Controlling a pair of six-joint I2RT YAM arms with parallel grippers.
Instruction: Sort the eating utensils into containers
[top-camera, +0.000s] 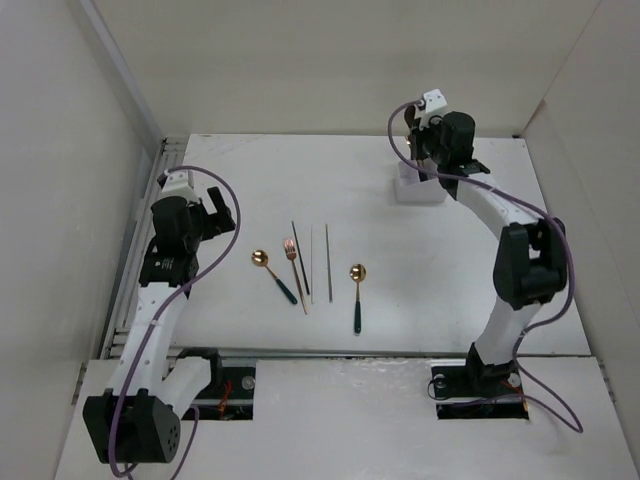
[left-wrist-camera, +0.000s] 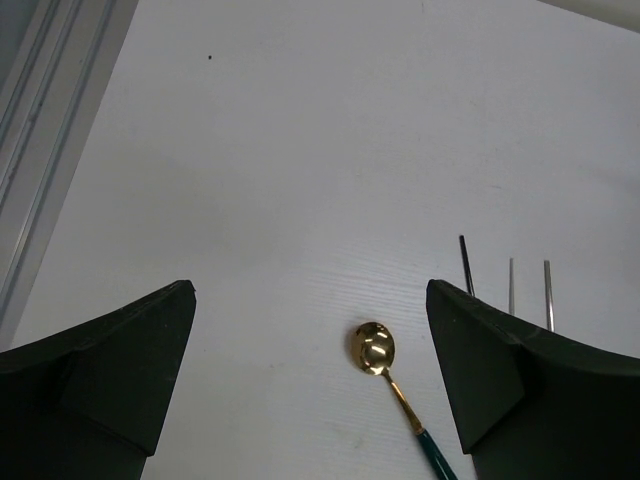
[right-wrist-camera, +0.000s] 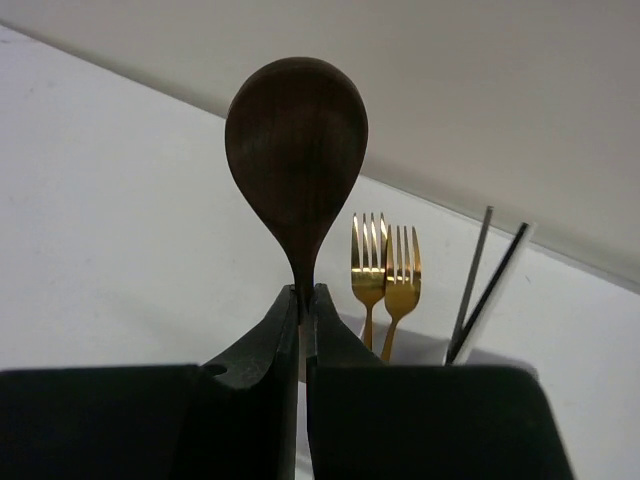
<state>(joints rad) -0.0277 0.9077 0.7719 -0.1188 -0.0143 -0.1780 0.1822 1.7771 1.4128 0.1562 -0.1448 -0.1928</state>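
**Overhead view.** The left claw (top-camera: 215, 215) hangs over the desk (top-camera: 450, 300) at centre left, touching nothing. At mid-frame a row of utensils lies flat. From left to right they are a gold spoon (top-camera: 262, 260) with a teal handle, a copper fork (top-camera: 291, 250), three chopsticks (top-camera: 328, 262) and a second gold spoon (top-camera: 357, 272). The right claw (top-camera: 420, 172) stands at upper right, directly over the white box (top-camera: 418, 195).

**Left wrist view.** The left claw (left-wrist-camera: 310, 380) is released, its fingers (left-wrist-camera: 120, 370) spread wide with nothing between them. The gold spoon (left-wrist-camera: 375, 350) lies on the desk at lower centre. The chopsticks (left-wrist-camera: 465, 262) show their tips at right.

**Right wrist view.** The right claw (right-wrist-camera: 305, 300) is clenched on the neck of the brown spoon (right-wrist-camera: 297, 140), whose bowl points upward. Right of centre, two gold forks (right-wrist-camera: 368, 255) stand tines-up in the white box (right-wrist-camera: 425, 350). Beside them lean two box chopsticks (right-wrist-camera: 475, 270). Which compartments hold them cannot be told.
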